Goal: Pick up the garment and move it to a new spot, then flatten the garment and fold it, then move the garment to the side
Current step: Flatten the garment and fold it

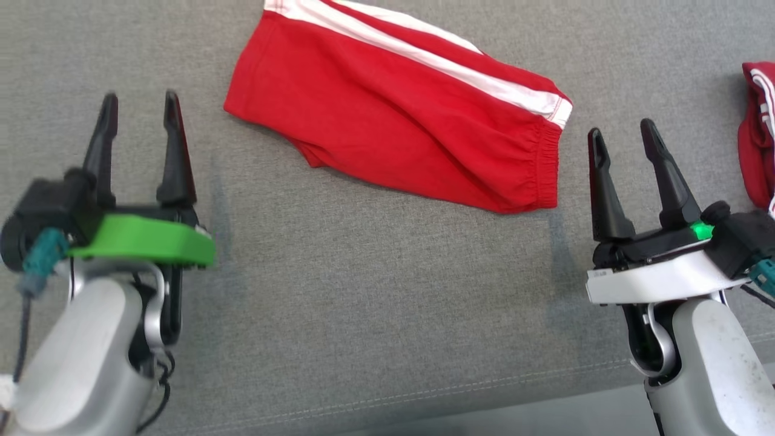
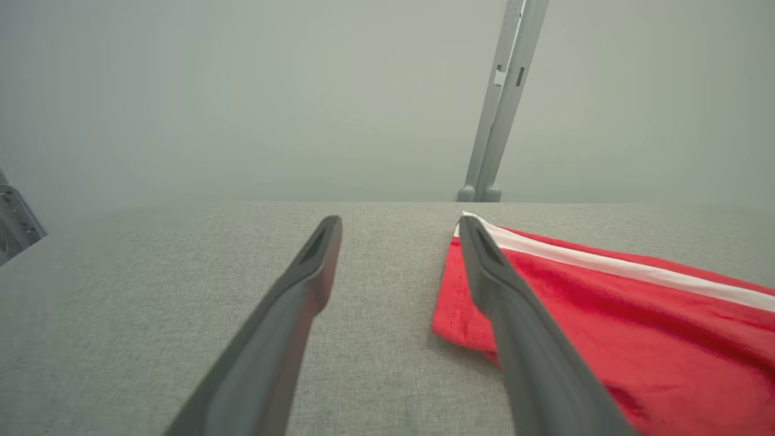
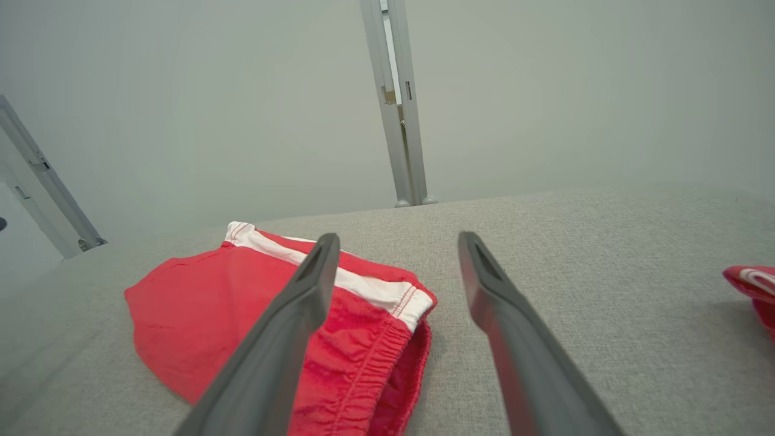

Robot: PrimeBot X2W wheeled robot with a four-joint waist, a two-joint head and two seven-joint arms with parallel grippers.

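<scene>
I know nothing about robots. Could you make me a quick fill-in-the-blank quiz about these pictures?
The shorts are ____ with white stripes.
The left gripper and the right gripper both have their fingers ____.
The shorts lie on a ____ fabric surface.
A second garment lies on the robot's far ____ side.
Missing words: red; open; grey; right.

Red shorts (image 1: 393, 115) between left pincer (image 1: 140, 97), right pincer (image 1: 622, 128)

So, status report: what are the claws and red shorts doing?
Left gripper open, empty. Right gripper open, empty. Red shorts lying on grey surface, ungripped. Another red garment far right, clear.
</scene>
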